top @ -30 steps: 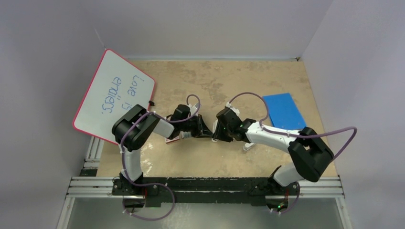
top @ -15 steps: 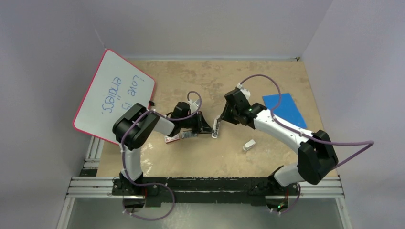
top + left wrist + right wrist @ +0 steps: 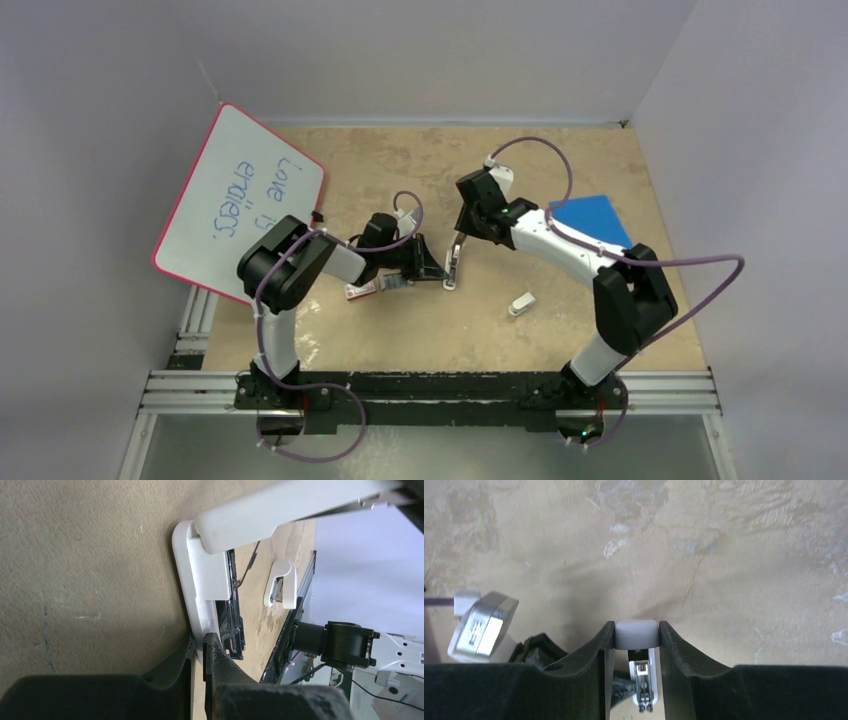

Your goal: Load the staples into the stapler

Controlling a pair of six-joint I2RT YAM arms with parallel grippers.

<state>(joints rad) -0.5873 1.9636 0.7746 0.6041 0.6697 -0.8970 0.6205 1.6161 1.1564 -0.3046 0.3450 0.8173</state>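
Both tools are on the stapler (image 3: 451,270), mid-counter (image 3: 400,340). Left tool (image 3: 199,647) is pressed together on the base's near end, pinning it down. Right tool (image 3: 636,630) pinches the white top arm, hinged up so the metal channel (image 3: 640,680) shows. Step, I'd say: opening it for loading. Staples (image 3: 396,284) lie loose just left of the stapler. Next move needs one tool freed to fetch them. Left arm (image 3: 300,265) is low, reaching right. Right arm (image 3: 570,255) is stretched forward, wrist tipped down.
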